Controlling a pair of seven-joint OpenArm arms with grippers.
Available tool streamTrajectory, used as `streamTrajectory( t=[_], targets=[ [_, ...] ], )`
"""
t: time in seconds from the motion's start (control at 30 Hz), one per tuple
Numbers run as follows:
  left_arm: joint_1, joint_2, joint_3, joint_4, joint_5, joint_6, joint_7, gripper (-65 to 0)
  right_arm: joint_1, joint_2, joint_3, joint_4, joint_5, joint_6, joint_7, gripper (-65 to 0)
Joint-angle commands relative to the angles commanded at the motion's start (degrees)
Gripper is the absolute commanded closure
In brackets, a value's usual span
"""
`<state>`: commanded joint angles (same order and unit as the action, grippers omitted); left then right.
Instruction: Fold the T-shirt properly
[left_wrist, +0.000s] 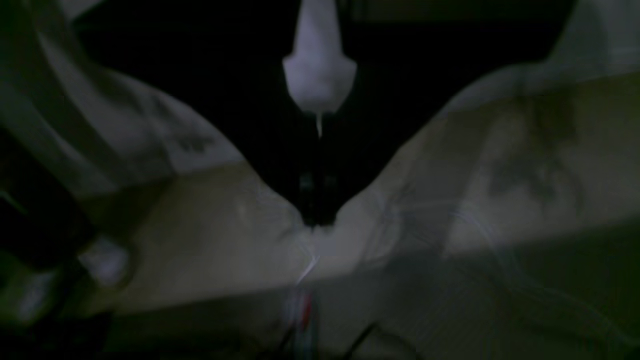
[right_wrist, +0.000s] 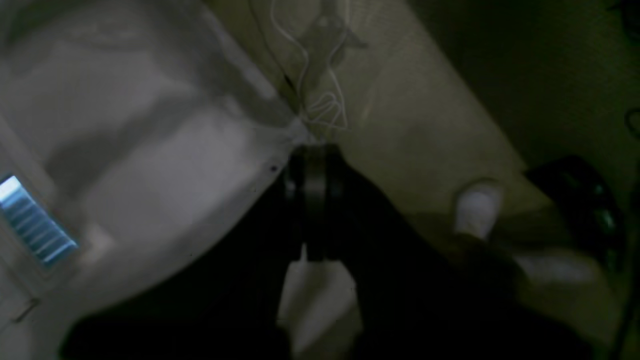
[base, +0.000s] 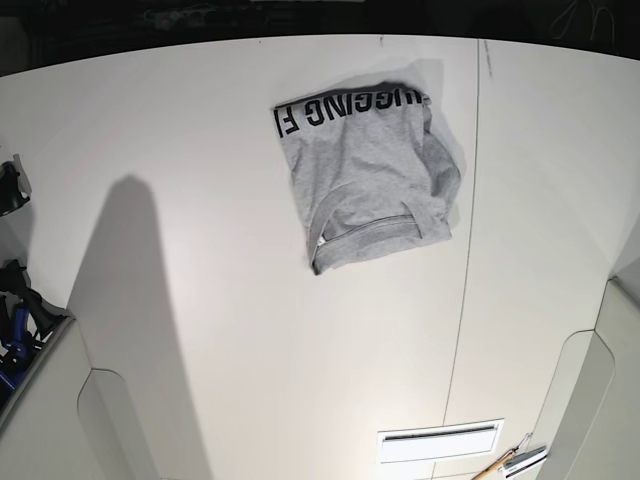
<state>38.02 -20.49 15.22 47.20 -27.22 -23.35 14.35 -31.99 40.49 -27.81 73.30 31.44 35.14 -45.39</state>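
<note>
My left claw (left_wrist: 318, 150) was black and blurred in the dim wrist view, two dark fingers with a faint pale gleam low between them. Pale background showed between the bases of its fingers, narrowing to a thin tip. My right claw (right_wrist: 315, 200) looked the same: black ribbed fingers and pale background between their bases.

Left pincer (left_wrist: 314, 220): dark and blurred in its wrist view, jaws drawn together to a point with no gap showing.
Right pincer (right_wrist: 315, 165): dark too, jaws pressed close.
Base view: neither arm shows in it.
</note>
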Motion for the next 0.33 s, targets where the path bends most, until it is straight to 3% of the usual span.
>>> streamTrajectory(
  t=[0.2,0.33],
  targets=[
    [-9.66,5.01,7.65,-9.84,0.11,0.55,-0.46,0.0,9.84,-3.72,-4.04,-12.39,-10.47,-0.02,13.44,0.0],
    [-13.75,7.69,9.20,-13.94,1.27,6.12,-3.19,0.0,16.65,-6.97,-6.03,-20.04,-13.22,-0.02,15.67,0.0]
  ],
)
